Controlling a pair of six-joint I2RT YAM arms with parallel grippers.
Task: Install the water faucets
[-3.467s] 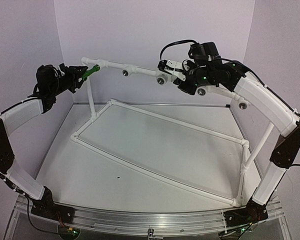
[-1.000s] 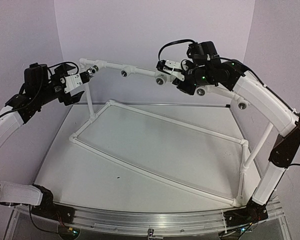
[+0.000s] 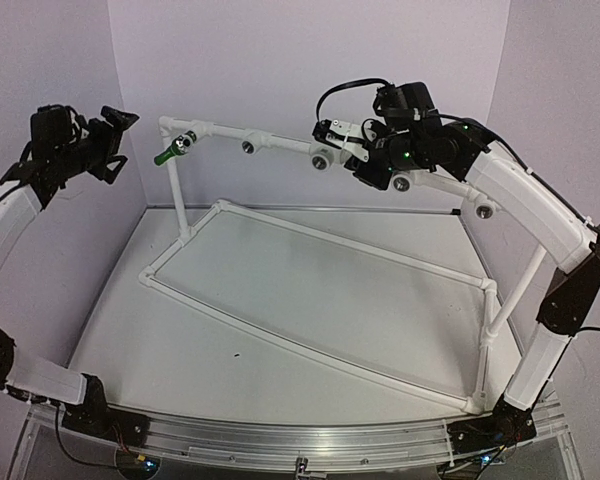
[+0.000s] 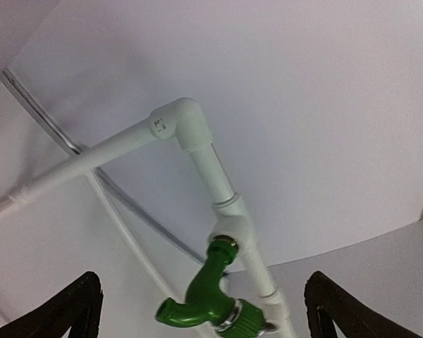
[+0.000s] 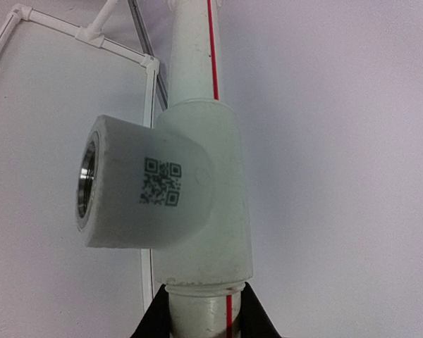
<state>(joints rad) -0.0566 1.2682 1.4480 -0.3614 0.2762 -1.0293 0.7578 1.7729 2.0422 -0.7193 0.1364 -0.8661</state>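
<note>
Faucet of bright green plastic with a silver metal end (image 3: 168,153), one only, sits in the leftmost tee of the white plastic pipe rail (image 3: 280,140). Four dark tee sockets (image 3: 250,146) stand empty. Left hand (image 3: 120,143) hangs near, open and empty. Right hand (image 5: 206,320) clamps the rail, likely to steady it.

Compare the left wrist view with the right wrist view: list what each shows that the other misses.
Left wrist only: a green faucet mounted on a pipe joint, a corner elbow above it, and the left hand's open fingers. Right wrist only: an empty tee fitting with a square code label, and the right hand's fingers clamping a red-striped pipe. Both: white pipework.
</note>
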